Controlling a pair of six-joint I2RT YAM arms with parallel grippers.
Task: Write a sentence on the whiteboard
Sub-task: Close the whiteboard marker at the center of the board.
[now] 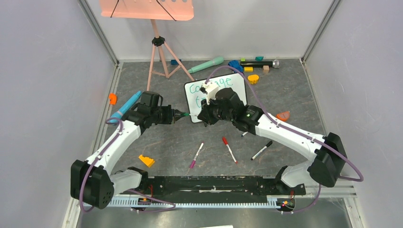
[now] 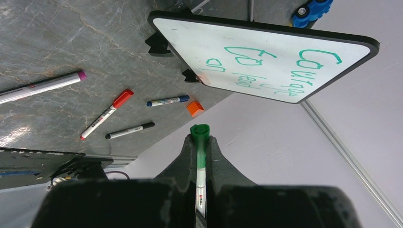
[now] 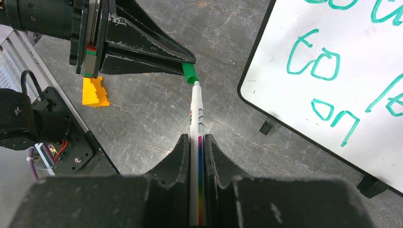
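Note:
The whiteboard stands on the table behind my right gripper, which covers part of it. It also shows in the left wrist view and the right wrist view. The sentence in teal letters reads "courage to lead on". My right gripper is shut on a white marker with a rainbow stripe. My left gripper is shut on the green marker cap. In the right wrist view the marker's tip meets the cap, in front of the board's left edge.
A salmon-pink tray on a tripod stands at the back. Loose markers lie near the arm bases: purple, red, black. A yellow wedge, a blue toy microphone and small blocks lie about.

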